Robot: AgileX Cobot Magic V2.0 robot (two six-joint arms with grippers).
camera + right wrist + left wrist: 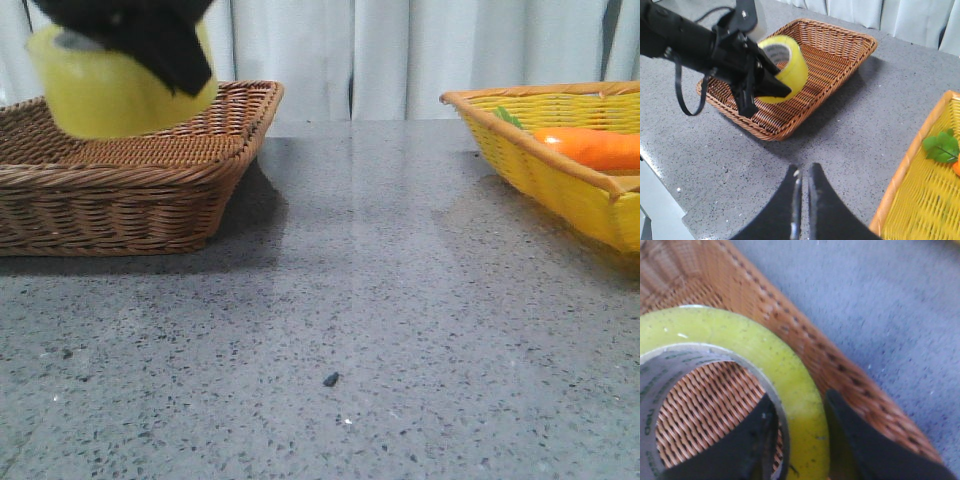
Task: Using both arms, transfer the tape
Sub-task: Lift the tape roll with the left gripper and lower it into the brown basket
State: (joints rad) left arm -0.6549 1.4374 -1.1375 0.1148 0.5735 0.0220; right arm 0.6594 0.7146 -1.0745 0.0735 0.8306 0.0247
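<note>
The tape [110, 95] is a wide yellow roll with a white core. My left gripper [175, 55] is shut on its wall and holds it in the air over the brown wicker basket [120, 215]. In the left wrist view one finger is inside the core and the other outside the tape [795, 385]. The right wrist view shows the left gripper [772, 82] gripping the tape [790, 70] above the brown basket [840, 55]. My right gripper [804, 172] is shut and empty, over the grey table between the two baskets.
A yellow wicker basket [560, 180] at the right holds an orange carrot [590, 148] with green leaves [942, 147]. A small dark speck [330, 379] lies on the grey stone table. White curtains hang behind.
</note>
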